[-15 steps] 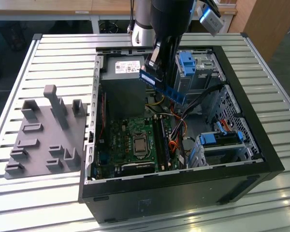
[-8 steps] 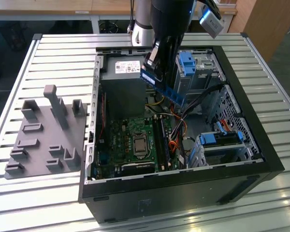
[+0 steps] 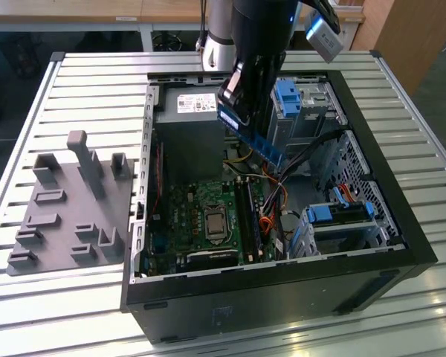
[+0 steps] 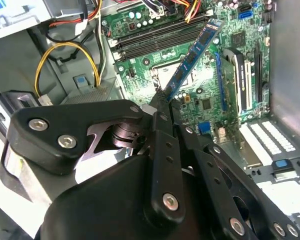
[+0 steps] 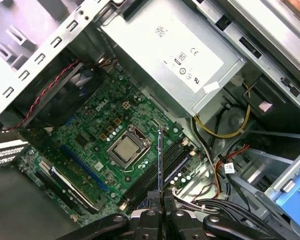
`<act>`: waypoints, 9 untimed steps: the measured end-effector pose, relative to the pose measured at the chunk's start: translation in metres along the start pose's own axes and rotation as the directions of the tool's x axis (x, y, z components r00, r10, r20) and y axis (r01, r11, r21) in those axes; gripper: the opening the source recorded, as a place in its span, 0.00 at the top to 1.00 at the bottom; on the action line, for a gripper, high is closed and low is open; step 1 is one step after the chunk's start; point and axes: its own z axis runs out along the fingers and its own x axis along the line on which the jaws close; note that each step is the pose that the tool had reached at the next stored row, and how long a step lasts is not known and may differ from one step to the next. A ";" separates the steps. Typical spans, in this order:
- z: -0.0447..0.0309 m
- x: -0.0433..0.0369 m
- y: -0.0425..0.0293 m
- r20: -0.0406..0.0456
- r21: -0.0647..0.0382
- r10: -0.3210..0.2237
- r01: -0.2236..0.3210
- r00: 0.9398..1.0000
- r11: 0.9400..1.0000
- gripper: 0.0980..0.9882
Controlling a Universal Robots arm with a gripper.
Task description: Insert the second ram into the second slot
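My gripper (image 3: 233,103) is shut on one end of the second ram (image 3: 254,140), a thin blue circuit-board stick. It hangs tilted in the air above the open computer case (image 3: 282,279). In the second wrist view the ram (image 4: 192,55) sticks out from the black fingers (image 4: 162,130) over the green motherboard (image 4: 235,40). The first wrist view shows the ram (image 5: 160,160) edge-on, hovering over the long dark memory slots (image 5: 179,159) beside the processor socket (image 5: 124,150). The slots (image 3: 247,212) lie well below the stick, which touches nothing but the fingers. Which one is the second slot I cannot tell.
A grey holder block (image 3: 67,201) sits on the slatted table at the exterior view's left. Inside the case are the power supply (image 3: 193,104), blue drive brackets (image 3: 290,97), and loose yellow, red and black cables (image 3: 271,201) close to the slots.
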 end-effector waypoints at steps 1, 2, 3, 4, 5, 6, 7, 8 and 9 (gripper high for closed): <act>0.0000 0.0000 0.0000 0.000 0.000 0.011 -0.011 1.000 1.000 0.96; 0.0000 0.0000 0.0000 0.000 0.001 0.021 -0.021 1.000 1.000 0.96; 0.0000 0.0000 0.0000 -0.001 0.001 0.031 -0.031 1.000 1.000 0.96; 0.0000 0.0000 0.0000 -0.001 0.001 0.043 -0.043 0.999 0.999 0.96; 0.0000 0.0000 0.0000 -0.001 0.002 0.054 -0.054 0.999 0.999 0.96; 0.0001 0.0000 0.0000 -0.001 0.002 0.065 -0.064 0.998 0.998 0.96; 0.0001 0.0000 0.0000 -0.002 0.003 0.075 -0.075 0.997 0.997 0.96; 0.0001 0.0000 0.0000 -0.002 0.003 0.085 -0.085 0.996 0.996 0.96; 0.0001 0.0000 0.0000 -0.002 0.004 0.096 -0.096 0.995 0.995 0.96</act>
